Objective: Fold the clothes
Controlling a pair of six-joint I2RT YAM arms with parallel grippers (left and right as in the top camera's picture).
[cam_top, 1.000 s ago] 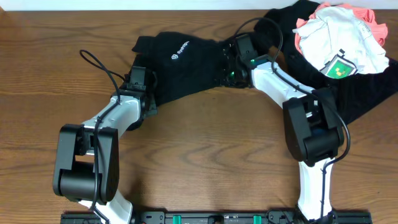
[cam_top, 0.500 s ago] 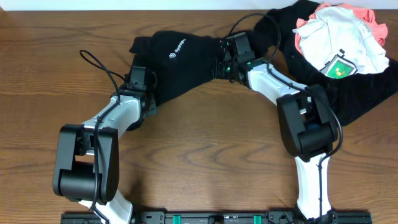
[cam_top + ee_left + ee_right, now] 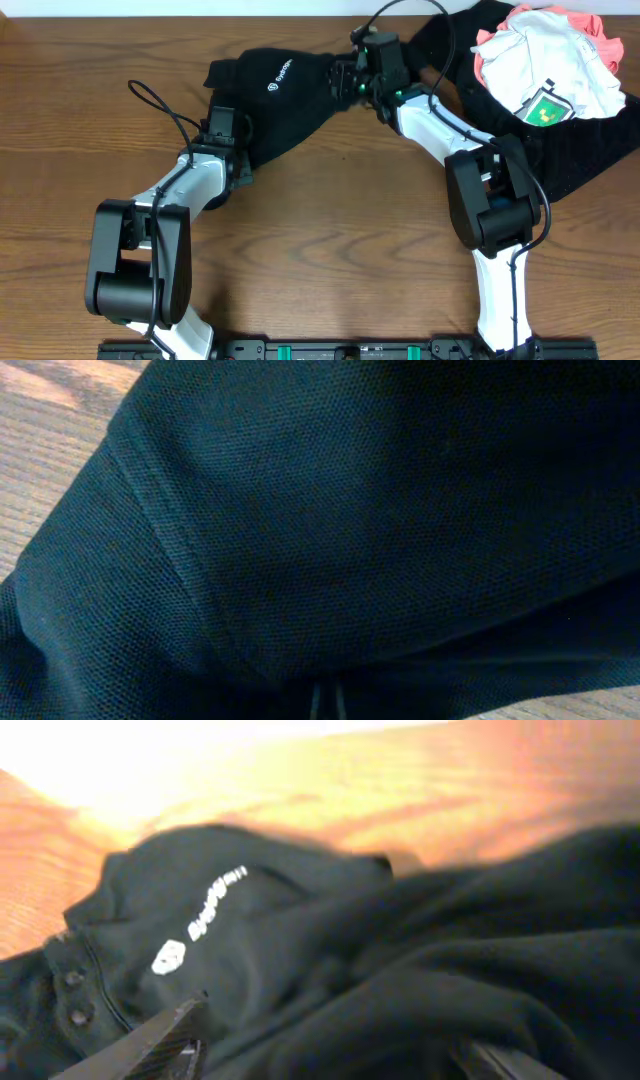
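On the tabletop's (image 3: pixel 330 230) left half, the left arm is slanting away from its base and rightward, its left gripper (image 3: pixel 232 150) pressing into the near-left edge of the black shirt (image 3: pixel 280 95). Cloth is filling that wrist view, so how those jaws stand cannot be told. The shirt is lying crumpled at the far middle, logo up. Farther right, the right arm is stretching leftward, the right gripper (image 3: pixel 345 80) holding its jaws part open just above the shirt's right end. A pile of clothes (image 3: pixel 550 60) is sitting far right.
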